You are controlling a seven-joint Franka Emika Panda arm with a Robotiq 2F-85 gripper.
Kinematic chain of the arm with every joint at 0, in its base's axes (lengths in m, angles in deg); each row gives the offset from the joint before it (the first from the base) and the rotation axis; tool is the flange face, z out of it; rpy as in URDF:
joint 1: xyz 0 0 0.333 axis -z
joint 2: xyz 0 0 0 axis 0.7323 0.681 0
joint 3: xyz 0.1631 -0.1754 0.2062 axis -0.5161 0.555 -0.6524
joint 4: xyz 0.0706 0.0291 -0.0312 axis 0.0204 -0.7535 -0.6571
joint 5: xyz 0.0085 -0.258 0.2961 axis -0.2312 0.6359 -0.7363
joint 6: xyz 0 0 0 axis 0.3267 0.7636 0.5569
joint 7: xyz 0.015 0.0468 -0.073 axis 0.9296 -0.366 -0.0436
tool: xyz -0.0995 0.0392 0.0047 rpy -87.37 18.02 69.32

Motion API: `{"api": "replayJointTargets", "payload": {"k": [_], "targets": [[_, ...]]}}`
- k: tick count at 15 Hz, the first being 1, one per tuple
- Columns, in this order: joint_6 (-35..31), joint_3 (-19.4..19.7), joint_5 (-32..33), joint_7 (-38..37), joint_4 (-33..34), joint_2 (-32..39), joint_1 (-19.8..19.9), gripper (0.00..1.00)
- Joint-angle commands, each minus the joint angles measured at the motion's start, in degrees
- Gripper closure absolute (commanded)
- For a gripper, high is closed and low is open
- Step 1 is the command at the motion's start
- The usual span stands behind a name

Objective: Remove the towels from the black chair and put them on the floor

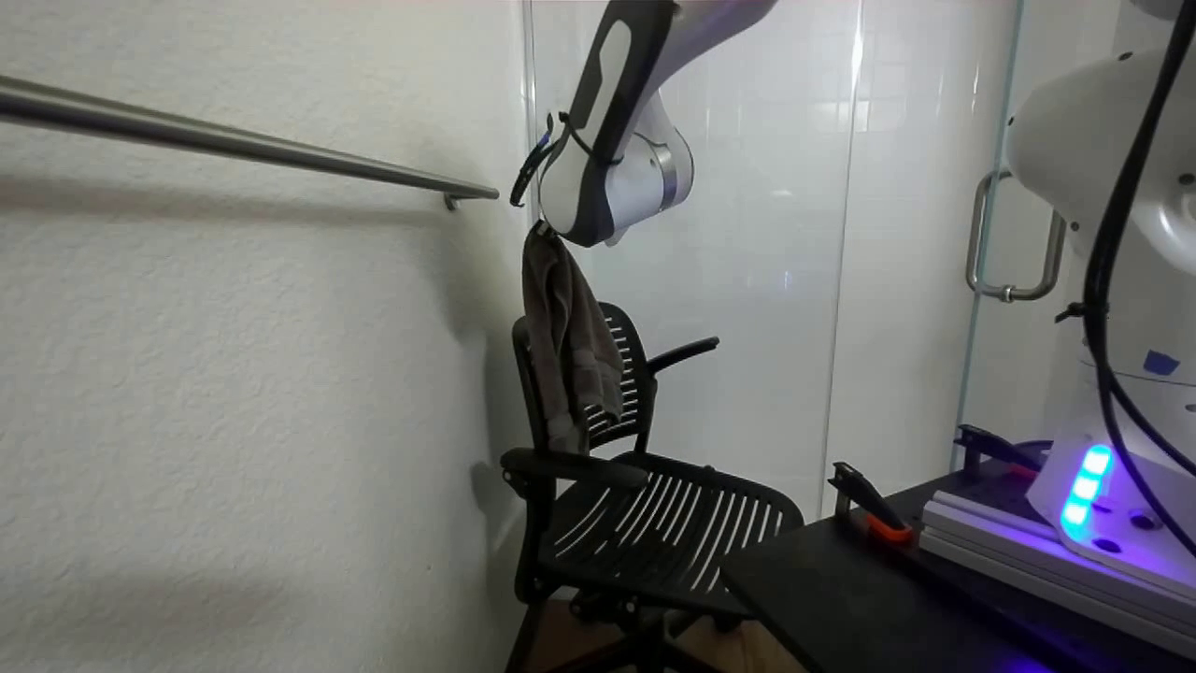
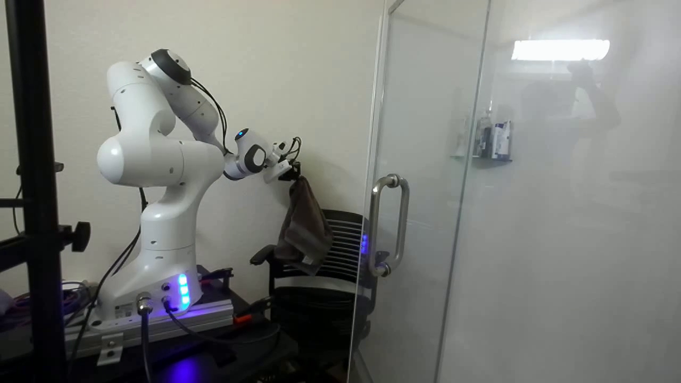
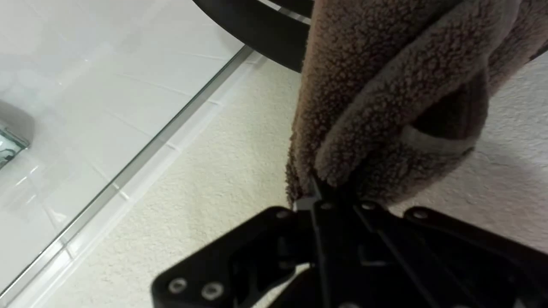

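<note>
Plainly, the gripper point(image 3: 336, 193) is clenching the grey-brown towel point(image 2: 304, 229), its jaws pressing together on one bunched end. In both exterior views the towel is hanging limp toward six o'clock from that grip, draping in front of the backrest point(image 1: 638, 374) of the black chair point(image 1: 635, 561); whether cloth and backrest are touching, I cannot tell. In the wrist view the folds are spreading from the jaws toward one o'clock, one of them curling around a dark hollow at two o'clock, while a dark edge of the chair is showing at eleven. In an exterior view the towel's lower tip is ending just at twelve o'clock of the nearer armrest point(image 1: 575, 467), and the far armrest point(image 1: 684, 355) is jutting out between two and three o'clock from the backrest. The black table point(image 1: 841, 598) is standing at four o'clock from the chair, and a metal rail point(image 1: 243, 140) is running along the wall point(image 1: 280, 374) between nine and ten o'clock from the gripper. In an exterior view the white arm point(image 2: 159, 159) is reaching toward two o'clock, and a glass door point(image 2: 420, 314) with a steel handle point(image 2: 374, 223) is standing at three o'clock from the towel
</note>
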Motion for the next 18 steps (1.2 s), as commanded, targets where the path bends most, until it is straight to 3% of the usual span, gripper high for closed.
{"api": "replayJointTargets", "payload": {"k": [1,2,4,7,8,13,17,18], "targets": [[-0.2,1.9,7.9,-7.5,-1.6,-0.1,-1.0,0.95],[-0.2,1.9,7.9,-7.5,-1.9,0.0,-1.0,0.99],[-6.2,-10.1,15.5,-12.0,-1.1,-7.9,8.2,0.99],[-11.8,-22.4,24.0,-20.9,2.4,-6.1,17.3,0.99],[-8.5,-25.6,24.0,-19.5,7.8,-5.6,19.4,0.99],[-7.3,-40.5,31.6,-16.7,18.7,-5.7,30.0,0.99],[-6.8,-51.7,37.2,-13.7,19.0,-6.8,40.3,0.99],[-6.9,-54.8,41.3,-15.4,18.7,-6.4,43.8,0.99]]}}
